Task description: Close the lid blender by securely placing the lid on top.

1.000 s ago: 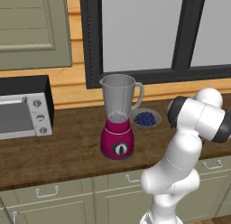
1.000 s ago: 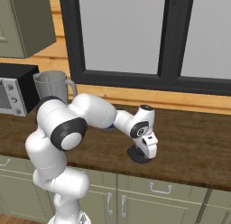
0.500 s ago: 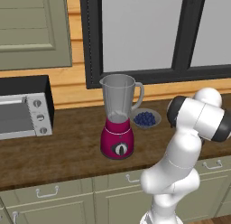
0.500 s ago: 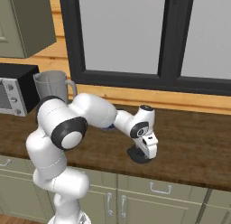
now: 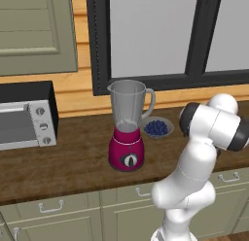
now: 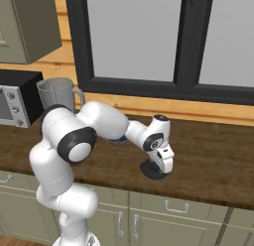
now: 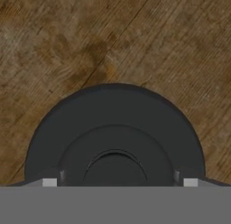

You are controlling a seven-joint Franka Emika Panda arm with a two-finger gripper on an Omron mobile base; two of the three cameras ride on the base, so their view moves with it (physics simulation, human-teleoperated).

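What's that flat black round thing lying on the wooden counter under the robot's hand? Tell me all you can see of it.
It is the flat round black lid, matte and dark grey-black, with a raised inner ring and a round knob at its middle. It lies flat on the brown wooden counter, near the counter's front edge. The gripper hangs right above it; whether the fingers touch it cannot be told.

The blender [image 5: 127, 134] is seen upright on the wooden counter, with a magenta-red rounded base, a black dial at the front, and a tall clear grey jar whose handle is turned to the right. The jar's rim is left uncovered. The lid [image 6: 153, 169], a flat round black disc with raised concentric rings [image 7: 115, 137], is laid flat on the counter, well apart from the blender.
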